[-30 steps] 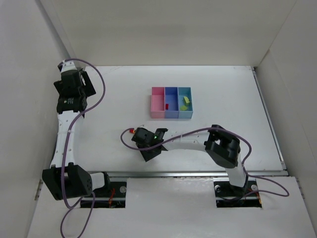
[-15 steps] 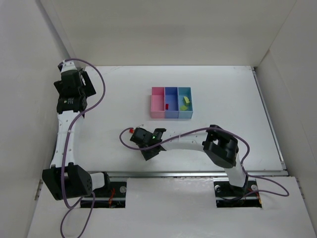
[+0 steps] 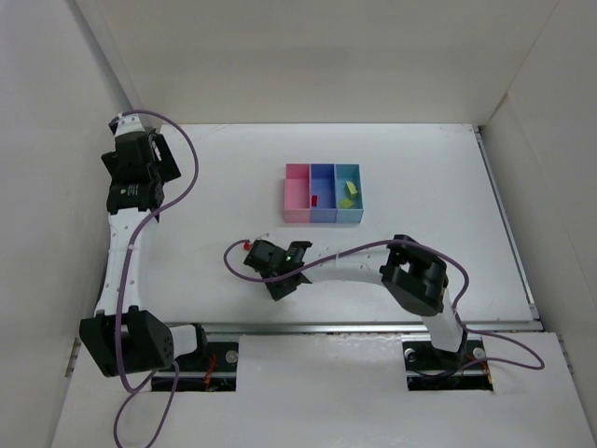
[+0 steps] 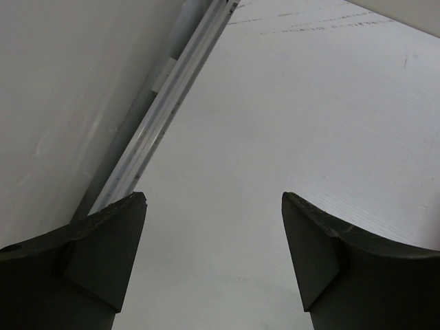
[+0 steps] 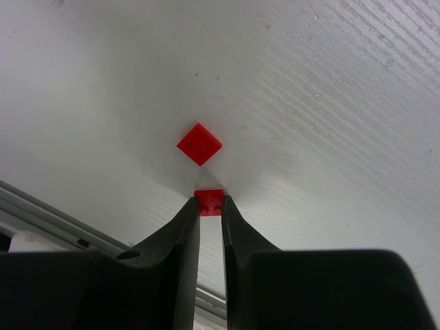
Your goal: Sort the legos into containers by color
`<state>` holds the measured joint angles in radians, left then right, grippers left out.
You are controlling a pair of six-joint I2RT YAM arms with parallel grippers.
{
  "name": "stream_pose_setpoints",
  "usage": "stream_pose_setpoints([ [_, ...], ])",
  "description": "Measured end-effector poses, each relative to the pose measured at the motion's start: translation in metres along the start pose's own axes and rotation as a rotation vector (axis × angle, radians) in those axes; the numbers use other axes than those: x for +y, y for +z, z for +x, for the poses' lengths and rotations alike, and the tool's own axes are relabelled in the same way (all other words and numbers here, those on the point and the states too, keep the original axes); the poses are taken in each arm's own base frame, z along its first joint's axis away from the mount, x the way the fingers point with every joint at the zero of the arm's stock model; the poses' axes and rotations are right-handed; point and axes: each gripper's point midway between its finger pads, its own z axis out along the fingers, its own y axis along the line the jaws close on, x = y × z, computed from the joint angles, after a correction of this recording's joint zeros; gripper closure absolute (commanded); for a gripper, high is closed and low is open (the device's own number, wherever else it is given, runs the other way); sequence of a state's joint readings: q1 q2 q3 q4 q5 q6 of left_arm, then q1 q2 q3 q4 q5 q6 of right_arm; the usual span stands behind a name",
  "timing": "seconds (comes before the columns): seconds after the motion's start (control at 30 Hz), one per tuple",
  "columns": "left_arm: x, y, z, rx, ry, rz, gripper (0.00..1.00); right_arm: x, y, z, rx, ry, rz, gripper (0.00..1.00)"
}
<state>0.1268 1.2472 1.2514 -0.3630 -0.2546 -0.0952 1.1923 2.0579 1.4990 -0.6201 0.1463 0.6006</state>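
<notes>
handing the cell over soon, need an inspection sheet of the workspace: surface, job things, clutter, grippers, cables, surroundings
surface: white table, finely ridged, no spills seen
job's things: pink bin looks empty; blue bin holds a binned red brick; cyan bin holds two yellow-green bricks; loose red brick lies on the table just beyond the pinched red brick
clutter: nothing seen
grippers: left gripper open, empty, near the left wall; right gripper shut on the pinched red brick
cables: purple left-arm cable arcs beside the arm; purple right-arm cable loops near its gripper
surroundings: white walls; metal rail along the near edge
</notes>
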Motion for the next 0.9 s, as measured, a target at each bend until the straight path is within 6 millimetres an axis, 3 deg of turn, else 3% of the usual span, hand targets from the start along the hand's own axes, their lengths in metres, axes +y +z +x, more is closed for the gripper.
stream_pose_setpoints([
  [0.9, 0.000, 0.000, 0.000, 0.000, 0.000, 0.000, 0.22, -0.011, -0.007, -0.004, -0.022, -0.065, 0.042, 1.00],
])
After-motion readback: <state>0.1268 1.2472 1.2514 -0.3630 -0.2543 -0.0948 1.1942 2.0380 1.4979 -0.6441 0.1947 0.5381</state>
